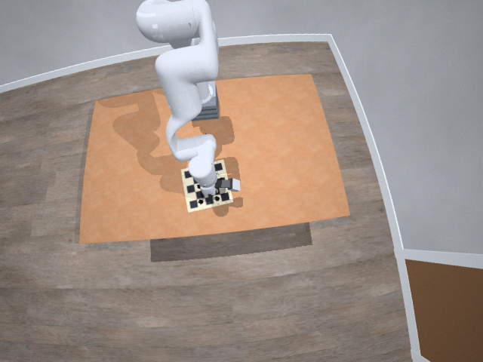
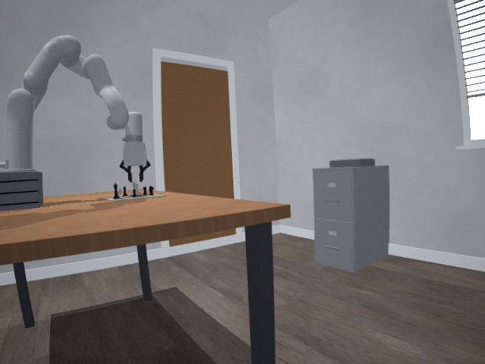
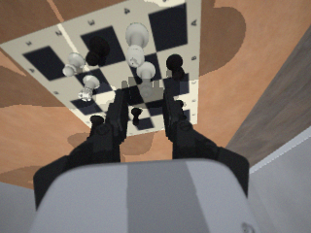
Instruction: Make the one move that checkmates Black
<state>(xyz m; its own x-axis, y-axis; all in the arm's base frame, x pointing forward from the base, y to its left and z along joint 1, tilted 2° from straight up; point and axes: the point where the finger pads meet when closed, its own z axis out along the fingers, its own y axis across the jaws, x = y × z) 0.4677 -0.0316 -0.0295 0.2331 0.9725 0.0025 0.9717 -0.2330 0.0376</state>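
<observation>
A small chessboard [image 1: 190, 207] [image 2: 157, 195] [image 3: 193, 46] lies on the table, with white and black pieces on it. My gripper [image 3: 145, 99] [image 2: 134, 175] [image 1: 209, 193] hangs over the board, fingers pointing down, partly open and holding nothing. In the wrist view a white piece [image 3: 145, 71] stands just past the fingertips and a small black pawn [image 3: 136, 116] stands between the fingers, lower down on the board. A taller white piece [image 3: 136, 35], two more white pieces [image 3: 75, 60] [image 3: 88, 83] and black pieces [image 3: 97, 48] [image 3: 174, 63] stand further out. In the exterior view the fingertips are just above the piece tops.
The board lies near the front of the orange-brown table [image 1: 272, 155] [image 2: 156, 219]. The arm's grey base [image 1: 206, 111] [image 2: 19, 188] stands behind it. A grey filing cabinet [image 2: 350, 215] and a brown door [image 2: 195, 129] are off the table.
</observation>
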